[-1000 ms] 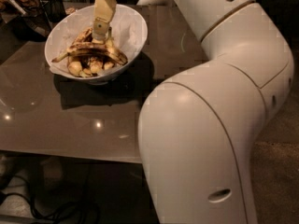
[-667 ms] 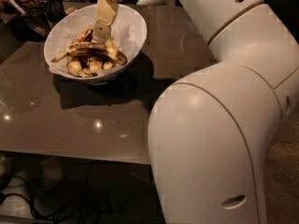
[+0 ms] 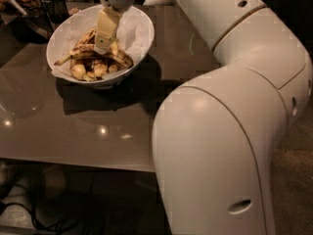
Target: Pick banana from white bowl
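Directly over the fruit pile, gripper [image 3: 104, 47] hung inside the bowl [image 3: 141, 33], its tip on or just above the banana [image 3: 122, 58]. Could not tell whether it was spread or closed, and contact was unconfirmed. Banana lay across the pile, thin stem pointing left, shorter pieces beneath. Bowl stood on the table [image 3: 73, 126]. Judged: overripe, so light, soft, easily bruised or split, skin possibly slick. Best hold looked mid-body, across the width, with a gentle squeeze; stem too thin to trust.
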`<state>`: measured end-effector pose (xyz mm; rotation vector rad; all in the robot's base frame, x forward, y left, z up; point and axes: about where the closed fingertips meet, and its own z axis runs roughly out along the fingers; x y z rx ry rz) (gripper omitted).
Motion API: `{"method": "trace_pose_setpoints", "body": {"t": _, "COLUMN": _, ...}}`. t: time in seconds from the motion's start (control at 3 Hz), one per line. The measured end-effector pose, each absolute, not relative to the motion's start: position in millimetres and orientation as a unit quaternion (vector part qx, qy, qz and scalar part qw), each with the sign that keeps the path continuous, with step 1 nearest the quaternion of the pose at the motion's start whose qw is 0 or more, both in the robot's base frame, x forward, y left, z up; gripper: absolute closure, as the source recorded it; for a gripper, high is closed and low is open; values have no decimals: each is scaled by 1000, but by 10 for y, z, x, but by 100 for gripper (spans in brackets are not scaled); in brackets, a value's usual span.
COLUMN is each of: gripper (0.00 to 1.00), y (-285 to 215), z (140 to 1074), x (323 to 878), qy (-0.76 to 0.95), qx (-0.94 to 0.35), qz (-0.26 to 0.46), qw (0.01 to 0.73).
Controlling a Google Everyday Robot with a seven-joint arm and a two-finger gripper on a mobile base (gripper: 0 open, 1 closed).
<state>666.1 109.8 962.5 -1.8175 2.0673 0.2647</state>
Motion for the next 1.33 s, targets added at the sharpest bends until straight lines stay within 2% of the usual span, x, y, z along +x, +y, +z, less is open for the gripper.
{"method": "trace_pose_setpoints", "body": {"t": 0.33, "gripper": 32, "y": 1127, "z": 9517, "x": 6662, "qy": 741, "qx": -640, "qz": 103, "qw": 177}}
{"method": "trace_pose_setpoints", "body": {"t": 1.33, "gripper": 40, "y": 1175, "z": 9308, "x": 6705, "qy": 747, "qx": -630, "qz": 132, "qw": 166}}
